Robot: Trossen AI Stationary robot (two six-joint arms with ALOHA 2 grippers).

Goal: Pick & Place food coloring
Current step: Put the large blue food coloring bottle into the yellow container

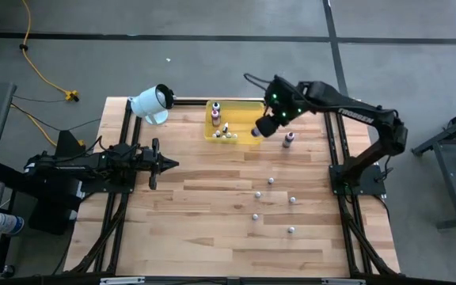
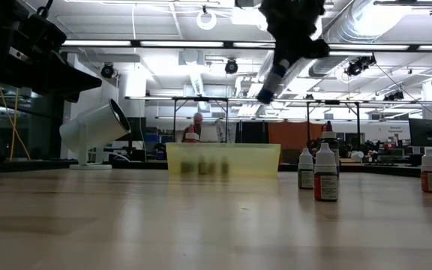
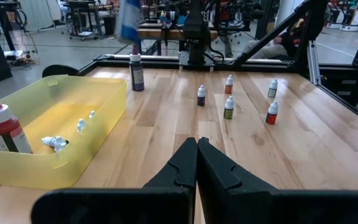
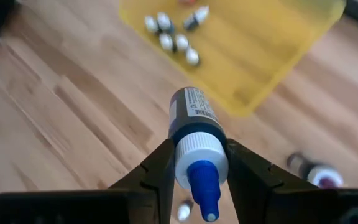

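Observation:
My right gripper (image 1: pixel 263 127) hangs high over the right end of the yellow tray (image 1: pixel 244 107), shut on a blue food coloring bottle (image 4: pixel 191 112) with a white cap and blue tip. The low view shows that bottle (image 2: pixel 267 90) well above the tray (image 2: pixel 223 159). Several small bottles (image 4: pixel 173 37) lie on the tray floor and two taller ones stand in it. A purple bottle (image 1: pixel 289 139) stands to the tray's right. Several small droppers (image 1: pixel 271 180) stand on the table's right half. My left gripper (image 1: pixel 169 165) waits shut at the left. My right gripper pinches the bottle's white cap (image 4: pixel 197 152) between its two fingers (image 4: pixel 160 168), one on each side. The fingers slant steeply down. The bottle's tip points back toward the wrist, and its blue body sticks out past the fingertips, tilted and lifted clear.
A big white cylinder (image 1: pixel 150 103) lies at the table's far left corner, beside the tray. The dark frame rails (image 1: pixel 335 150) run along the table's sides. Bare wood (image 1: pixel 204 229) fills the near left part of the table.

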